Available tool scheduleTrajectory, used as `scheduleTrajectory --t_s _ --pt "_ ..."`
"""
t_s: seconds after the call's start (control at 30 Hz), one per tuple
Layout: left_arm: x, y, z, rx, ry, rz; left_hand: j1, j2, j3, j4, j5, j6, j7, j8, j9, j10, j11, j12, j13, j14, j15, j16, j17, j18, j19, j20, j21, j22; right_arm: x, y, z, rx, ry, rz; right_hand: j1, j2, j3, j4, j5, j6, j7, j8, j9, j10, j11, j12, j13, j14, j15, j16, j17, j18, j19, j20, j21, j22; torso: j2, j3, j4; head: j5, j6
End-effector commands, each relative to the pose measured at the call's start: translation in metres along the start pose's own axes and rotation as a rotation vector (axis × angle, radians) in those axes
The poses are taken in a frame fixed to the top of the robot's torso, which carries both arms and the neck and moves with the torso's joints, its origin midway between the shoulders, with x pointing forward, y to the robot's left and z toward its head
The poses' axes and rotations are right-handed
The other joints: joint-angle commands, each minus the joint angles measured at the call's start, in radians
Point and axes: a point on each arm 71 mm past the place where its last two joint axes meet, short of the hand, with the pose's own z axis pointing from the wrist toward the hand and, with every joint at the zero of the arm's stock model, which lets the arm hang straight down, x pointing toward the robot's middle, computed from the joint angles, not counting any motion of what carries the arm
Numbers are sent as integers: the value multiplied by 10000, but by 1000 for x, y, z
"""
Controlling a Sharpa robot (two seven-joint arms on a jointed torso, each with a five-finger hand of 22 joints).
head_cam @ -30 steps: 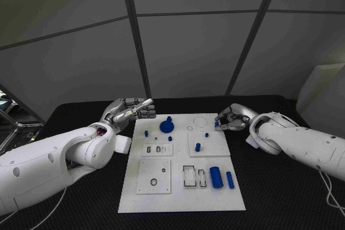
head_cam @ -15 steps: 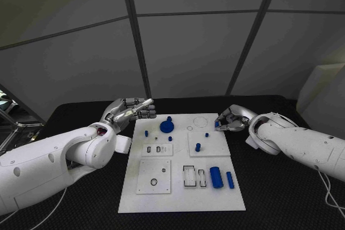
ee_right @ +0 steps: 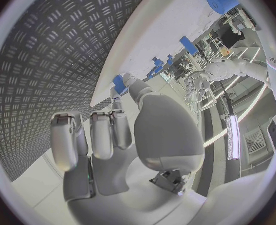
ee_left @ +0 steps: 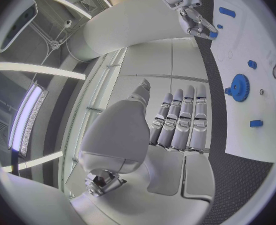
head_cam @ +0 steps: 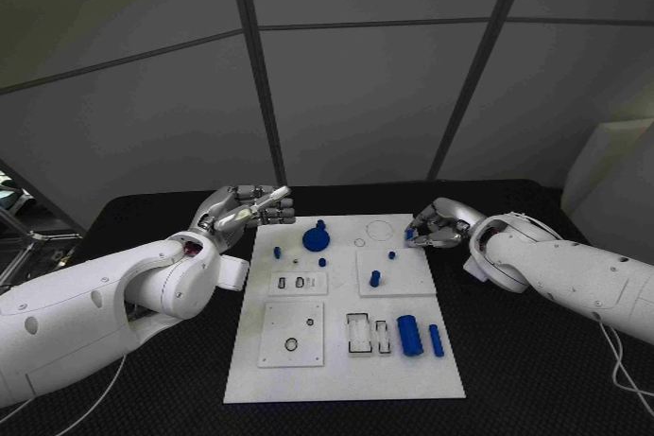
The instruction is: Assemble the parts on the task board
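Over the black table point(head_cam: 163, 209), the right robot hand point(head_cam: 434, 223) pinches a small blue part point(head_cam: 410, 235); the left robot hand point(head_cam: 246, 209) hovers empty, fingers straight.

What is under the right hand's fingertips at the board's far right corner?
The right hand pinches a small blue part between thumb and a finger, over the task board's far right edge. Its fingers cover the board surface directly below, so any socket there is hidden.

There is one white board point(head_cam: 341, 384). On it I count one blue gear point(head_cam: 317, 237), two long blue rods point(head_cam: 410, 336) and four small pegs point(head_cam: 375, 279). One more peg point(head_cam: 409, 235) is up near the far edge, so five pegs.
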Motion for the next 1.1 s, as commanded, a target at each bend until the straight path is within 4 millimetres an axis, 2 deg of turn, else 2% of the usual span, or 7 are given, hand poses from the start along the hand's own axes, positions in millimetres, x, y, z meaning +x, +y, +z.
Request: scheduleTrajectory --t_s 0.03,0.3,0.5,0.63,0.77,0.97,1.1 --pt "1 -1 0 36 116 -10 40 43 -1 -63 -24 54 16 -57 -16 39 -7 -61 3 96 -3 -48 14 -119 31 11 -35 -9 -4 4 0 -282 -549 142 53 283 94 -4 80 213 -99 94 91 281 -98 55 1317 726 -119 66 1190 -152 1051 -95 32 2633 -1 5 5 -10 -11" --pt "0 -1 0 22 92 2 40 43 -1 -63 -24 54 16 -57 -16 39 -7 -61 3 96 -3 -48 14 -119 31 11 -35 -9 -7 9 -4 -502 -951 420 41 356 134 -57 151 383 -172 115 136 311 -165 93 1362 741 -179 102 1258 -152 1051 -157 32 2633 -8 -8 1 -12 -7" --pt "-1 -1 -1 13 76 11 37 47 -6 -67 -24 54 20 -63 -17 39 -5 -66 3 98 -3 -54 14 -119 32 10 -36 -12 -7 26 -13 -837 -1114 622 -45 344 105 -43 208 430 -191 101 151 318 -185 100 1371 744 -198 108 1271 -152 1051 -182 32 2633 -22 -18 -11 8 -13" --pt "-1 -1 0 8 75 11 37 47 -6 -67 -24 54 20 -63 -17 39 -5 -66 3 98 -3 -54 14 -119 32 10 -36 -12 -1 51 -18 -1263 -972 680 -61 353 105 -39 223 449 -199 101 157 326 -192 111 1383 747 -204 116 1285 -152 1051 -188 32 2633 -33 -27 19 20 -27" --pt "-2 0 0 -1 48 21 37 47 -6 -67 -24 54 20 -63 -17 39 -5 -66 3 98 -3 -54 14 -119 32 10 -36 -12 12 80 -18 -1791 -680 494 -81 366 104 -33 230 468 -207 99 163 333 -199 120 1394 749 -210 121 1295 -152 1051 -195 32 2633 -48 -27 21 70 -90" --pt "-3 0 2 -6 21 27 36 47 -8 -69 -24 53 21 -65 -18 39 -5 -68 2 99 -3 -57 15 -119 33 10 -37 -14 35 124 -11 -2454 -246 121 -81 380 111 -35 235 475 -214 95 166 331 -205 117 1390 744 -214 109 1272 -152 1051 -199 32 2633 -65 -31 42 198 -163" --pt "-3 1 3 -10 8 29 33 47 -13 -72 -25 52 23 -70 -19 39 -3 -72 2 101 -2 -62 15 -120 34 10 -38 -16 48 146 -4 -2698 26 -180 -80 383 113 -37 236 474 -215 92 166 331 -207 116 1390 741 -216 102 1259 -152 1051 -200 32 2633 -77 -35 41 277 -205"
